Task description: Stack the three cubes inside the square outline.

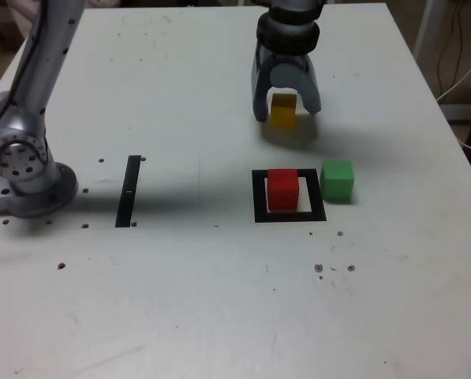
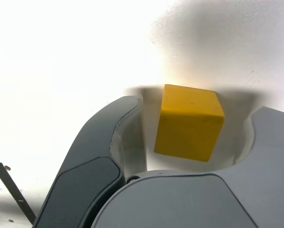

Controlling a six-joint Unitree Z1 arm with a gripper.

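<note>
The claw [image 1: 287, 110] is open around the yellow block [image 1: 283, 110]. Center it, then squeeze both sides gently.

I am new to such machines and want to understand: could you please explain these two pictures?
This is one robot arm ending in a pincer. The exterior view looks at the scene from off the arm; the wrist view comes from a camera on its wrist.

On the white table lie a black square frame with a red cube inside, a green cube at the frame's right in the exterior view, and a black strip. The open pincer stands around a yellow cube, with gaps beside it: nothing is held.
</note>
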